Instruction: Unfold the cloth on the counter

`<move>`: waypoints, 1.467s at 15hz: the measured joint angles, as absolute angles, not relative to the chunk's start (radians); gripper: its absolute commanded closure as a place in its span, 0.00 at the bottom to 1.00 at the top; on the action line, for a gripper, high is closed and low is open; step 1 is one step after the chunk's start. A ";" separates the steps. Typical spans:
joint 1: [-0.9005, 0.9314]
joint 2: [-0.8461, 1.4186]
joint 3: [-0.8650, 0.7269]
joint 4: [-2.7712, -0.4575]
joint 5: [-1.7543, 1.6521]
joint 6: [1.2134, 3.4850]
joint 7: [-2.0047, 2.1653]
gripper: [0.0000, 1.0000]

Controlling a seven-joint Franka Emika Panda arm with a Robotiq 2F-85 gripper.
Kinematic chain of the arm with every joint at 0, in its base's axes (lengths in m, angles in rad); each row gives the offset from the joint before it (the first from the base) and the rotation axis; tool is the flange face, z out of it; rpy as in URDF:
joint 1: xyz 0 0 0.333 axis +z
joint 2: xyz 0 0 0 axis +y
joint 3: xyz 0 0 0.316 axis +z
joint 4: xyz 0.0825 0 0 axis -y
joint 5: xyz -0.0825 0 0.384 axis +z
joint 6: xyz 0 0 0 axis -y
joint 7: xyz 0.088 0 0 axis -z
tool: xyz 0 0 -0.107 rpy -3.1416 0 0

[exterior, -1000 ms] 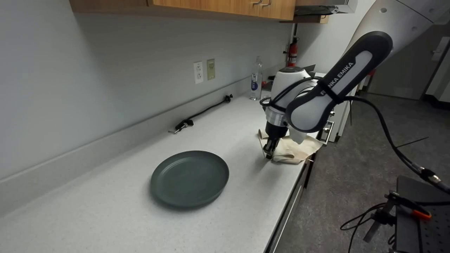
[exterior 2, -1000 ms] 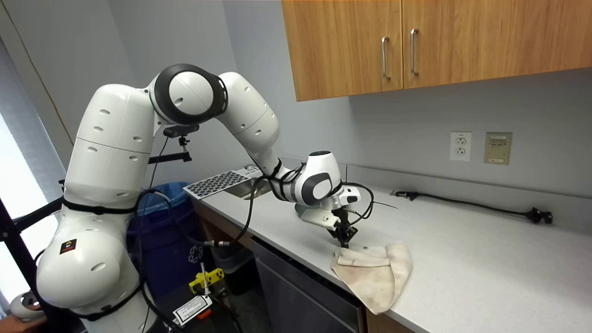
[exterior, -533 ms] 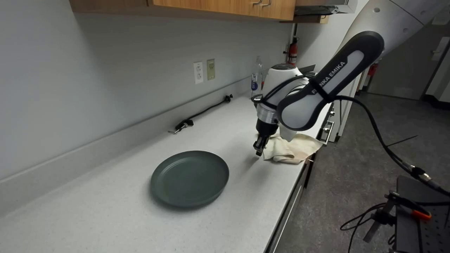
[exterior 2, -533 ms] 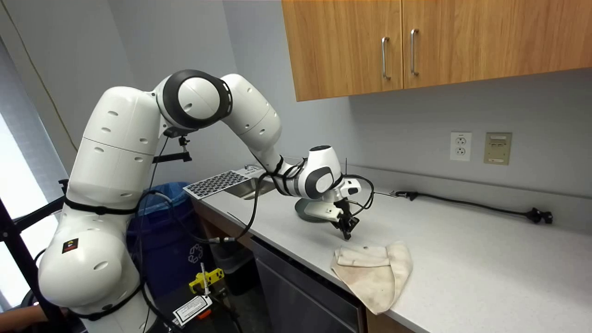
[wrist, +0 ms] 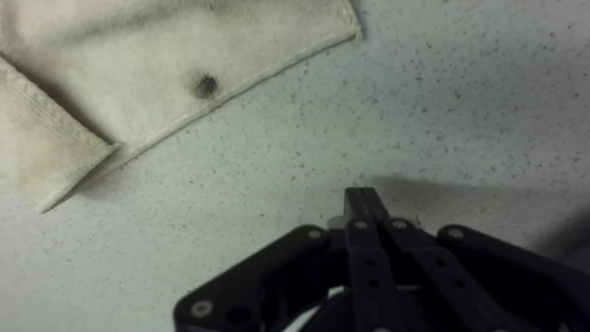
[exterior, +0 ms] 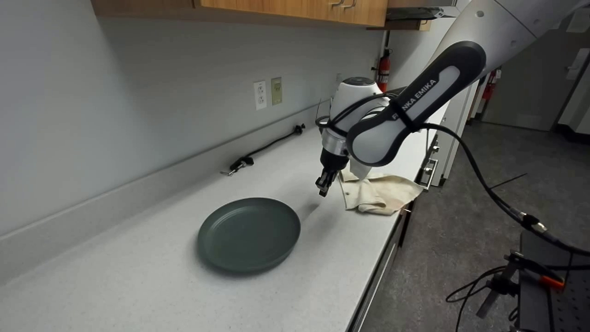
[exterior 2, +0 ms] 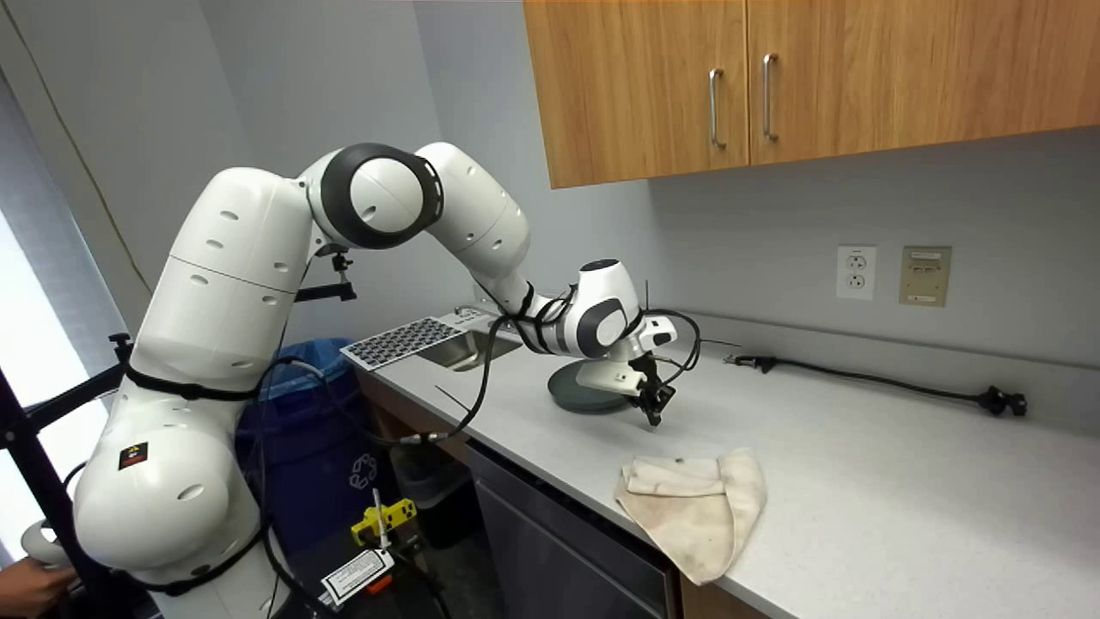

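Black pincer (wrist: 365,199), clenched, now higher over the counter (exterior 2: 859,490) and farther from the cream cloth (exterior 2: 693,526).

The cloth (wrist: 152,78) is cream, the counter (wrist: 258,157) speckled white.

In an exterior view, bare counter (exterior: 115,286) leaves room at lower left and between the dark green plate (exterior: 249,234), near centre, and the cloth (exterior: 383,192) at right. A black cord-like object (exterior: 270,146) lies higher; wooden cabinets (exterior: 295,9) overhang; the arm (exterior: 448,74) blocks the upper right.
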State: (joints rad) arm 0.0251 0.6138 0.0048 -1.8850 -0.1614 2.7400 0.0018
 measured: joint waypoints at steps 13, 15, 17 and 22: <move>0.010 0.566 -0.020 -1.924 -0.167 2.562 -0.055 1.00; 0.010 0.557 -0.029 -1.941 -0.168 2.560 -0.061 1.00; 0.010 0.556 -0.033 -1.957 -0.168 2.560 -0.062 1.00; 0.011 0.557 -0.031 -1.995 -0.168 2.560 -0.067 1.00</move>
State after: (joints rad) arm 0.0106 0.5574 -0.0308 -1.9953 -0.1678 2.5605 -0.0667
